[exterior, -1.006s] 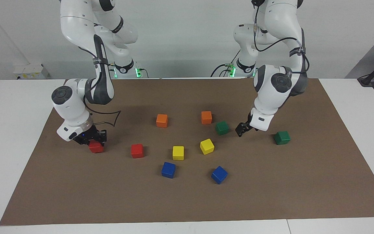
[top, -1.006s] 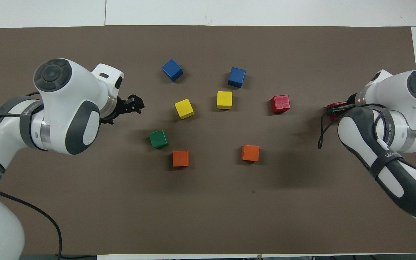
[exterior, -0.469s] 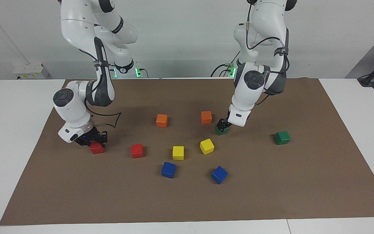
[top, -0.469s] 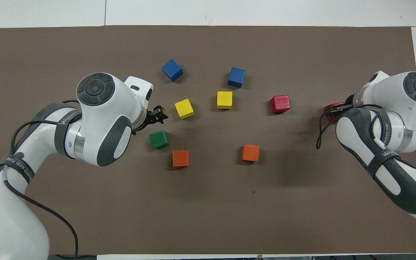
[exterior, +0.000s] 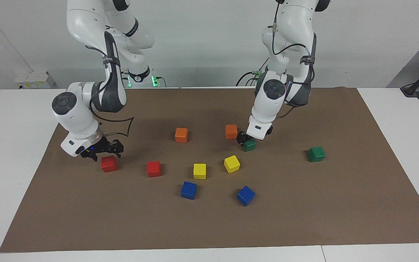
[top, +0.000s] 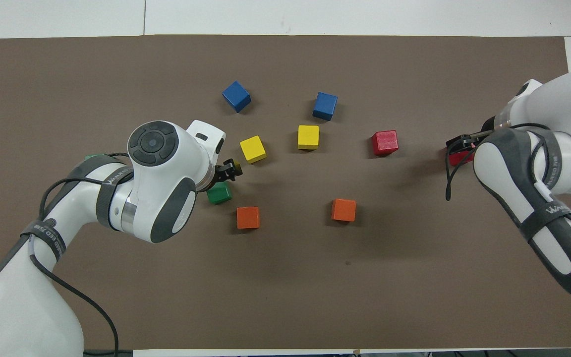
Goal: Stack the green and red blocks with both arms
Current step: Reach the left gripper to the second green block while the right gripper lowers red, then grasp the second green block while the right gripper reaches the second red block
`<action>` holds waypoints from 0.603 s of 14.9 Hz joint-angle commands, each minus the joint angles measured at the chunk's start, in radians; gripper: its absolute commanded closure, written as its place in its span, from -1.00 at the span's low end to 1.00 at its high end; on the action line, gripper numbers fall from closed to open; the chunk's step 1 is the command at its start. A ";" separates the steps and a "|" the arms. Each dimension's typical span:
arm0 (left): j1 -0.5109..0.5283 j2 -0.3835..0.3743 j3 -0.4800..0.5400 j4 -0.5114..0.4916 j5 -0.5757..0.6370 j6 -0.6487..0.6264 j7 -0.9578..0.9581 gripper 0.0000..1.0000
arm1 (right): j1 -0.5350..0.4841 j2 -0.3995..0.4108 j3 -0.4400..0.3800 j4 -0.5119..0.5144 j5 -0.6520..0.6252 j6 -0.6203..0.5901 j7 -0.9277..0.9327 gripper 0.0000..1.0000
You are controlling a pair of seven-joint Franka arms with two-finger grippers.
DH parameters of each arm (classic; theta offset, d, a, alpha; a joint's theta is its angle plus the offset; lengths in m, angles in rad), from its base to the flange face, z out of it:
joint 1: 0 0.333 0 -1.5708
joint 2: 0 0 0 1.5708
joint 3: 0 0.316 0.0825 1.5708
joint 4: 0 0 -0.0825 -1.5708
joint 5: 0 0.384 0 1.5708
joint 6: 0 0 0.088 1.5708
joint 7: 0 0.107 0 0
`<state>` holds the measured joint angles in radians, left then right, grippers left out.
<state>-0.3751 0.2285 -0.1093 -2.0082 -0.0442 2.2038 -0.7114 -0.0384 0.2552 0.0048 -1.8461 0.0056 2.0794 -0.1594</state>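
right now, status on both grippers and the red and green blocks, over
Right gripper open, just above end red block. Left gripper open, low over green block beside orange block. Nothing stacked.

Desk (exterior: pixel 9 145): white, under a brown mat (exterior: pixel 304 218).
On mat: two red blocks (exterior: pixel 108 163), two green blocks (exterior: pixel 316 154), two orange cubes (exterior: pixel 181 135), two yellow cubes (exterior: pixel 199 171), two blue cubes (exterior: pixel 188 190).

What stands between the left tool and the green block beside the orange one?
Nothing visible does. The left tool hangs right over that green block, by the facing view. The nearest orange block lies beside it, toward the right arm's end, not between them.
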 commanded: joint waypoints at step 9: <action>-0.031 -0.029 0.016 -0.142 -0.005 0.162 -0.034 -1.00 | 0.219 0.142 0.017 0.274 -0.009 -0.078 0.328 -1.00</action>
<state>-0.3893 0.2284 -0.1084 -2.0949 -0.0442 2.3143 -0.7257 0.1807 0.3450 0.0177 -1.6265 0.0051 1.9647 0.1460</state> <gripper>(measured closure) 0.000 0.000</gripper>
